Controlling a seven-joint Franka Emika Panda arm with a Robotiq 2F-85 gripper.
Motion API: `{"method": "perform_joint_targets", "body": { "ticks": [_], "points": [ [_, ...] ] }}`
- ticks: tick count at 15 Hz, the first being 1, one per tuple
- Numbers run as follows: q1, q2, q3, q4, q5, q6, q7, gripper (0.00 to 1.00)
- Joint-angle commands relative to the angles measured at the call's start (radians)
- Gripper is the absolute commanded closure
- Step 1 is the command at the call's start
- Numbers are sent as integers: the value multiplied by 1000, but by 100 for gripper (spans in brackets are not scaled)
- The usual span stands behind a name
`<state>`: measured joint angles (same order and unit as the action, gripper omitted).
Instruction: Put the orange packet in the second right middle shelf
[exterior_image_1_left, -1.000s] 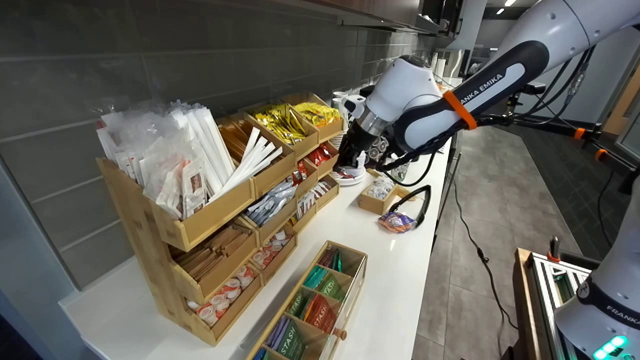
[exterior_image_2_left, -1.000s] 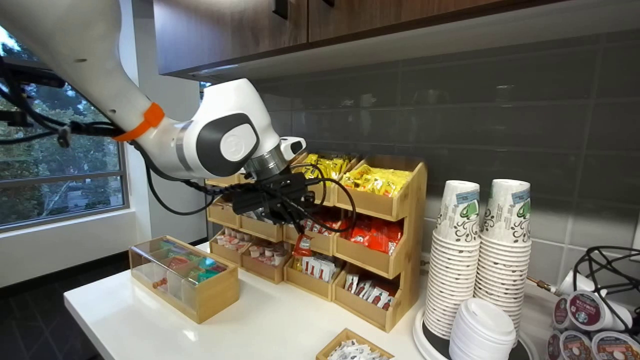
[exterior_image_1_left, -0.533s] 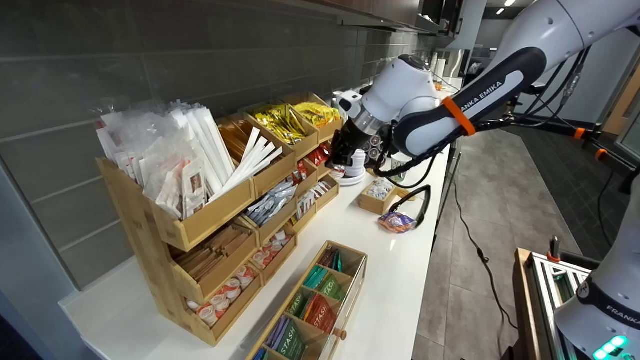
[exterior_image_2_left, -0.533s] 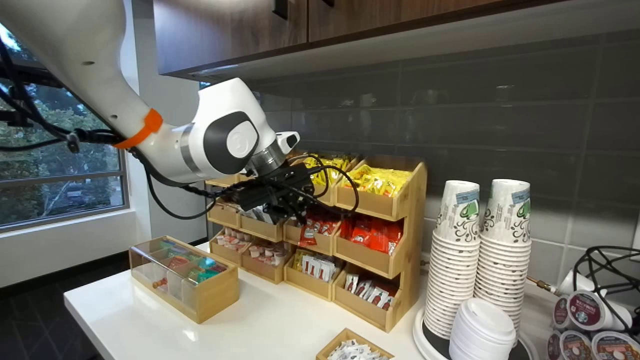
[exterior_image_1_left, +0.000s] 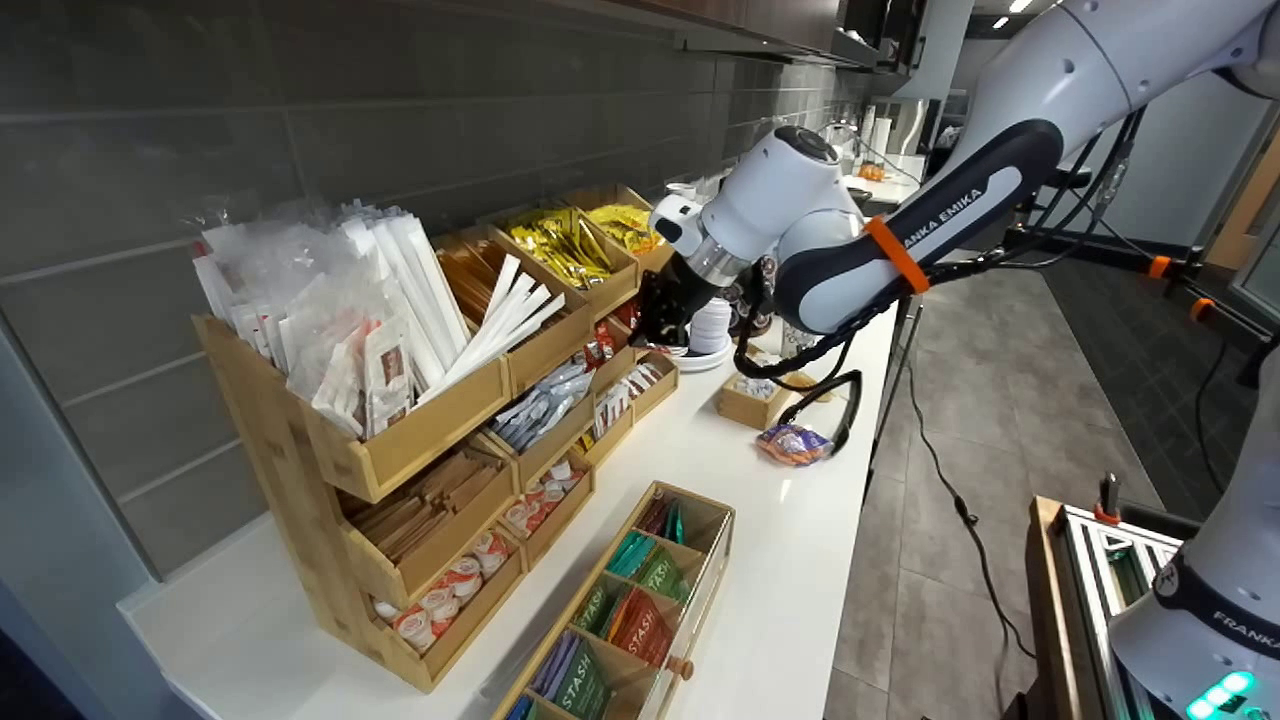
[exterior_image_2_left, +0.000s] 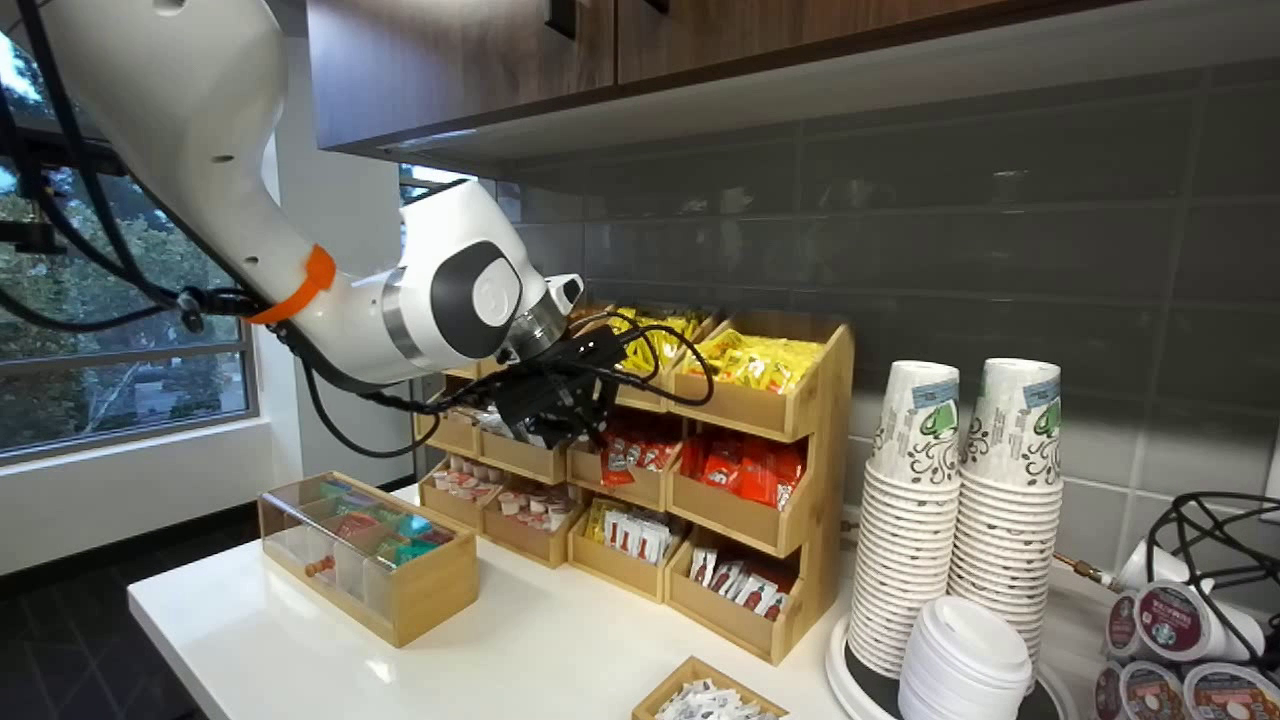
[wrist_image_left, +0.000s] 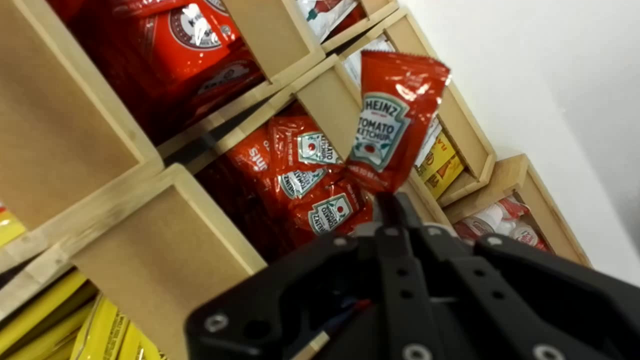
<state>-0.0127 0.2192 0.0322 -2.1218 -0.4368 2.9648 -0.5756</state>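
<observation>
The orange packet (wrist_image_left: 400, 120) is a small orange-red ketchup sachet. My gripper (wrist_image_left: 392, 200) is shut on one end of it, with the rest sticking out past the fingertips. In an exterior view the packet (exterior_image_2_left: 616, 465) hangs under the gripper (exterior_image_2_left: 598, 438), in front of the second bin from the right on the rack's middle tier. This middle shelf bin (exterior_image_2_left: 646, 490) holds similar red ketchup packets. In the wrist view the packet overlaps its front wall (wrist_image_left: 332, 112); whether it is over the opening I cannot tell. In an exterior view the gripper (exterior_image_1_left: 645, 330) hides part of the rack.
The rightmost middle bin (exterior_image_2_left: 715, 500) holds larger red packets. Bins of yellow bags (exterior_image_2_left: 755, 360) sit directly above. Lower bins (exterior_image_2_left: 620, 570) hold white sachets. A clear-fronted tea box (exterior_image_2_left: 430, 590) and a small wooden box (exterior_image_1_left: 745, 408) stand on the counter. Cup stacks (exterior_image_2_left: 910, 520) stand beside the rack.
My gripper has moved a little closer to the rack. The held packet has stayed at the same height and is now in front of the middle bin's front wall. The grip is unchanged.
</observation>
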Motion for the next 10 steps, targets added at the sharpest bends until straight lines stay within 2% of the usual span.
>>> {"method": "perform_joint_targets", "body": {
  "ticks": [1, 10],
  "points": [
    [7, 43, -11, 47, -56, 26, -39, 100],
    [3, 120, -1, 137, -53, 27, -155, 100]
  ]
}}
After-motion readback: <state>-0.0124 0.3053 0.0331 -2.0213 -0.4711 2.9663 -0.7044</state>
